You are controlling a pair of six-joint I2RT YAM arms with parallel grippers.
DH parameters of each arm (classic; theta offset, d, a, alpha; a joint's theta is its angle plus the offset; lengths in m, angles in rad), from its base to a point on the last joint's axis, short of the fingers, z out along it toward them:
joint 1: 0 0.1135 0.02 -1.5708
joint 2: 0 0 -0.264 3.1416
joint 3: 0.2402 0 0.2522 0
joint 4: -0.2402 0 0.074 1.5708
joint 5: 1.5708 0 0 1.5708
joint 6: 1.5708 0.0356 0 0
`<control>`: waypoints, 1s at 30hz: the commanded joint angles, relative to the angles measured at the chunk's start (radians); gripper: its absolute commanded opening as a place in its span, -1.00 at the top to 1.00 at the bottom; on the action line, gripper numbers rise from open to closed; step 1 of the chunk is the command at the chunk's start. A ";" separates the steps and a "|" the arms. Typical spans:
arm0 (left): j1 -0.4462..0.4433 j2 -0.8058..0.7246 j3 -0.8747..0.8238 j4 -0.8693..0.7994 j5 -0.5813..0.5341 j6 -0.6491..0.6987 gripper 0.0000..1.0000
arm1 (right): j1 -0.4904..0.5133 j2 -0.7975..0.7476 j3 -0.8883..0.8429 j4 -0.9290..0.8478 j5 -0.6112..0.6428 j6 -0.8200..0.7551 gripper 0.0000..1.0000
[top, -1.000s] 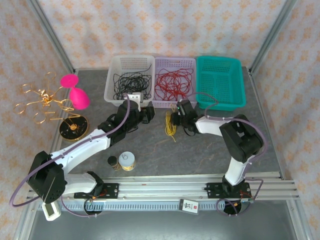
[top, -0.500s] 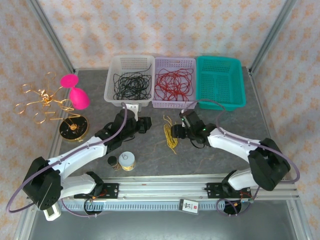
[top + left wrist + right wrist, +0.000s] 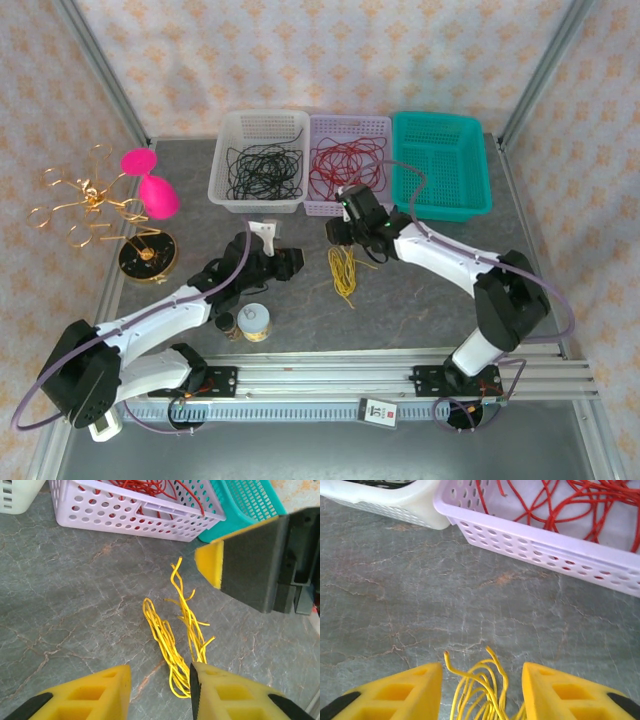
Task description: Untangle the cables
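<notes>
1. Jaws first: left jaws are partly open with nothing in them (bare desk (image 3: 420, 290) shows between the two yellow pads (image 3: 80, 695) in the left wrist view).
2. The right jaws are spread fairly wide and aren't pinching anything either.
3. The yellow cables (image 3: 343, 272) lie flat on the desk as one thin, loose bunch, running from near to far between the two arms.
4. The far ends of that bunch sit in the gap under the right jaws, touching neither pad as far as I can tell.
5. The left jaws are well above the desk, just left of the bunch, with its near end below the right-hand pad (not touching).
6. The bunch is near the front of the lilac basket (image 3: 345, 208) but clear of it.
7. Red cables (image 3: 345, 165) are in that lilac basket, and black cables (image 3: 262, 168) are in the white basket (image 3: 225, 190) beside it.
8. A teal basket (image 3: 440, 211) sits on the other side of the lilac one.
</notes>
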State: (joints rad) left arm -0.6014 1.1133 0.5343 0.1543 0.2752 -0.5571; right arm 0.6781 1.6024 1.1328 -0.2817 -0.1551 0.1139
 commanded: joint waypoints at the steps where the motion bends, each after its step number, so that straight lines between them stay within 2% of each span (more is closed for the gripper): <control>1: 0.006 -0.047 -0.020 0.050 0.007 -0.021 0.25 | 0.006 0.062 0.040 0.001 -0.045 -0.058 0.04; 9: 0.006 -0.060 -0.009 0.009 0.006 -0.004 0.26 | 0.018 0.184 0.089 0.046 -0.021 -0.094 0.04; 16: 0.006 -0.078 -0.023 0.045 0.019 0.012 0.26 | 0.025 0.124 0.090 0.023 0.073 -0.071 0.73; 19: 0.006 -0.071 -0.032 0.096 0.051 0.021 0.26 | 0.025 0.048 0.079 0.007 0.081 -0.066 0.90; 23: 0.006 -0.041 -0.037 0.224 0.143 0.044 0.24 | 0.025 -0.035 0.075 -0.027 0.034 -0.059 0.97; 25: 0.006 -0.015 -0.036 0.304 0.197 0.060 0.16 | 0.025 -0.069 0.073 -0.036 0.002 -0.058 0.97; 30: 0.010 0.090 0.006 0.442 0.318 0.116 0.10 | 0.025 -0.150 0.060 -0.048 -0.082 -0.076 0.97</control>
State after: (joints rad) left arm -0.6014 1.1580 0.5053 0.4488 0.4755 -0.4980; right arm 0.6979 1.4940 1.1915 -0.2977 -0.1791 0.0460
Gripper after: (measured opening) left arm 0.452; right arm 0.046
